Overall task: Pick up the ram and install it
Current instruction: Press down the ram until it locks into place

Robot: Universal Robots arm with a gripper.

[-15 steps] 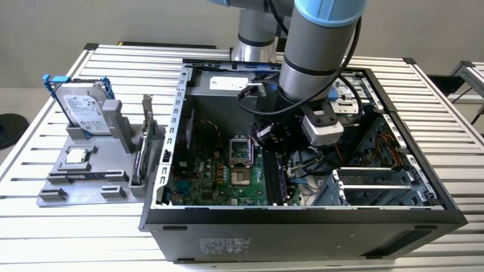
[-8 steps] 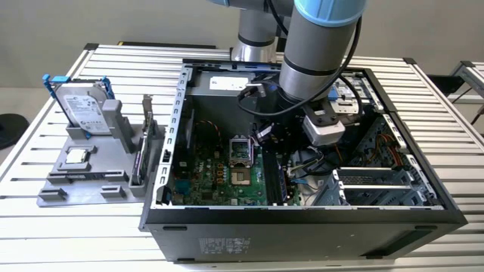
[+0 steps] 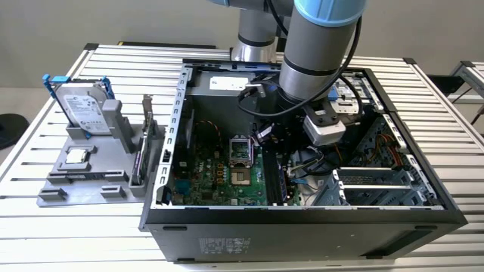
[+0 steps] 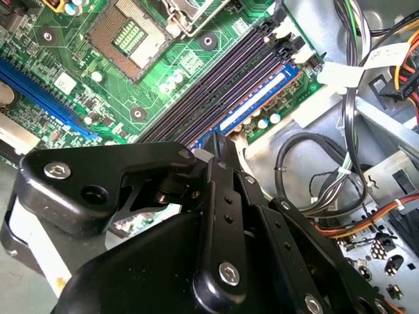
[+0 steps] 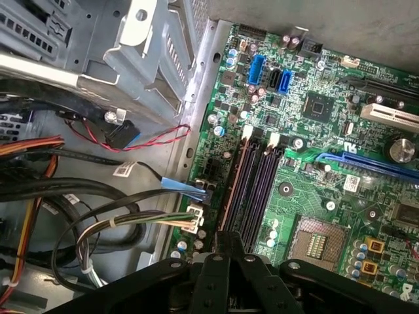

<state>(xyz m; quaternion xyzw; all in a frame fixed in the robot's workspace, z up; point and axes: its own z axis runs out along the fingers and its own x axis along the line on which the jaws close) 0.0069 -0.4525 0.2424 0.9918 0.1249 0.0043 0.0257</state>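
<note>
The ram [image 4: 262, 98] is a long dark stick with bluish marks, standing on edge in the outermost memory slot of the green motherboard [image 4: 78, 91], next to the empty dark slots [image 5: 262, 190]. In the first wrist view its thin top edge [image 5: 237, 190] runs away from the fingers toward the white slot clips. My black gripper [image 4: 219, 140] is down inside the open computer case [image 3: 162, 170], its fingers closed together around the middle of the stick. The exterior view shows the gripper [image 3: 281, 156] low over the slots, with part of the ram [image 3: 286, 182] below it.
Bundled cables [image 4: 314, 176] and a metal drive cage [image 3: 374, 184] crowd the side beyond the slots. The processor socket [image 5: 314, 242] lies on the other side. Outside the case, on the exterior view's left, a grey holder [image 3: 90, 181] carries a hard drive [image 3: 81, 107].
</note>
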